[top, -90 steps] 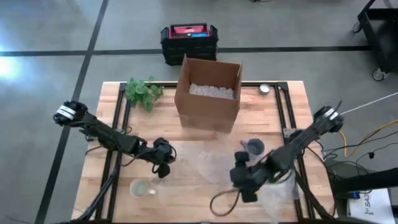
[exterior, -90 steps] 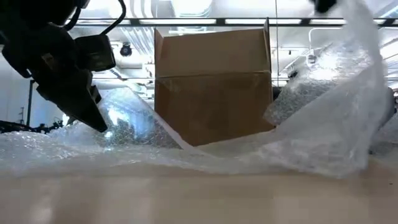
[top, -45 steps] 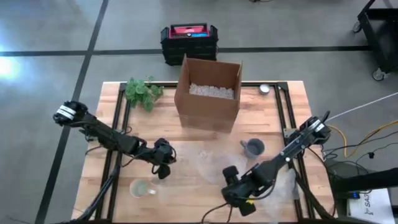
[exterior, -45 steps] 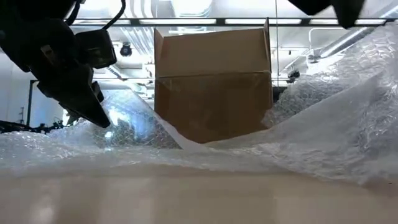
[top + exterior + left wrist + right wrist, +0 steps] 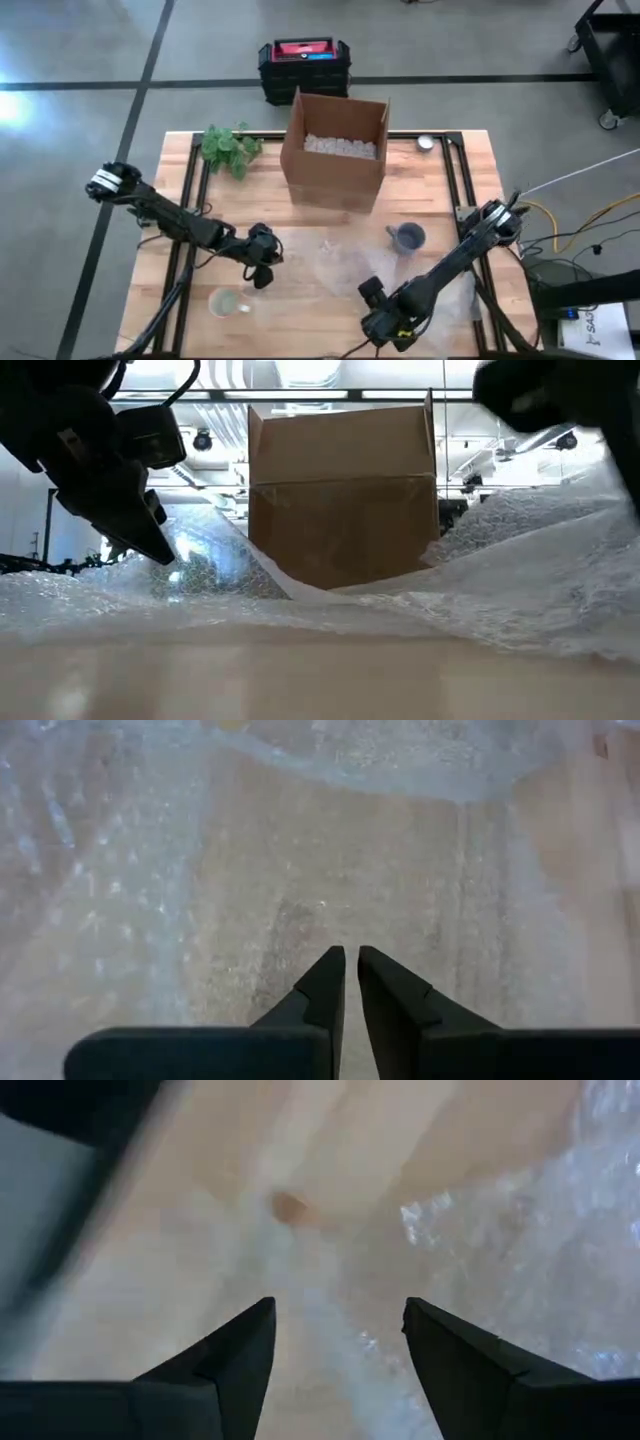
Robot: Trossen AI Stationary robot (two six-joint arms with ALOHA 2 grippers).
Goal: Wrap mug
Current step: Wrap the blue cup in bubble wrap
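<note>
grey mug (image 5: 407, 237) sits upright on the wooden table (image 5: 470, 180), beside clear bubble wrap sheet (image 5: 345, 262) | left gripper (image 5: 262, 273) fingers nearly pressed together above the wrap | right gripper (image 5: 385, 322) spread wide, front edge

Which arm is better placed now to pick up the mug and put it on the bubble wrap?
Probably the right. Its open gripper is nearer the mug, on the mug's side of the bubble wrap. The left gripper, nearly shut, hovers above the wrap.

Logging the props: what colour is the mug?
Grey-blue mug, clearest in the high view.
</note>
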